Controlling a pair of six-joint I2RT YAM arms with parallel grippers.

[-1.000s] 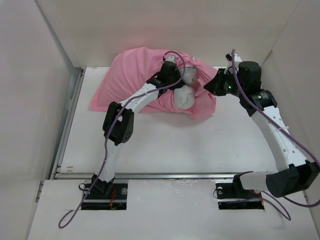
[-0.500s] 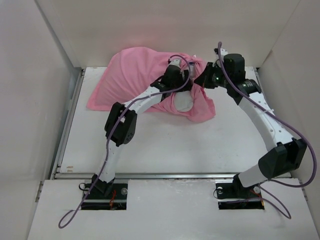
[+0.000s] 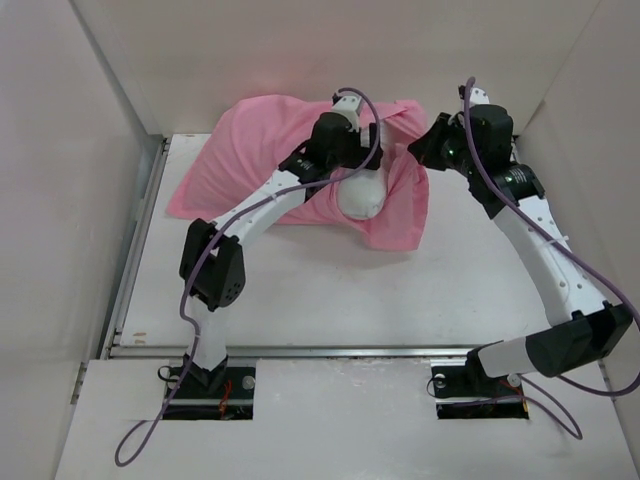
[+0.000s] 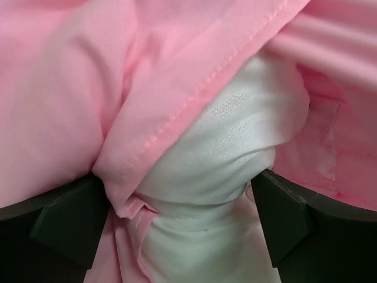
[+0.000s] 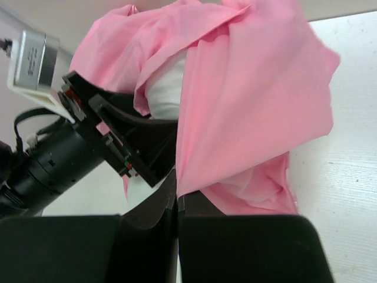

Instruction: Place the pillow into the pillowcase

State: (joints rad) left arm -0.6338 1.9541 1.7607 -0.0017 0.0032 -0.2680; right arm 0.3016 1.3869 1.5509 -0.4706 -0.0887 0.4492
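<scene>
The pink pillowcase (image 3: 260,140) lies bulging at the back of the table, with the white pillow (image 3: 360,195) showing only at its open right end. My left gripper (image 3: 370,165) stands open at that opening. In the left wrist view its jaws sit wide apart on either side of the pillow (image 4: 230,147), with a hemmed pink edge (image 4: 177,106) draped over it. My right gripper (image 3: 425,155) is shut on the pillowcase edge; the right wrist view shows pink cloth (image 5: 253,106) pinched where its fingertips (image 5: 177,197) meet and lifted off the table.
White walls close in the table at the back and on both sides. A metal rail (image 3: 140,240) runs along the left edge. The left arm (image 3: 250,210) reaches diagonally across the table towards the pillowcase opening.
My left gripper has opened, letting go of the pillow. The pillowcase has slid left and lies fuller. The right gripper moved left, then back right, still holding the cloth edge.
</scene>
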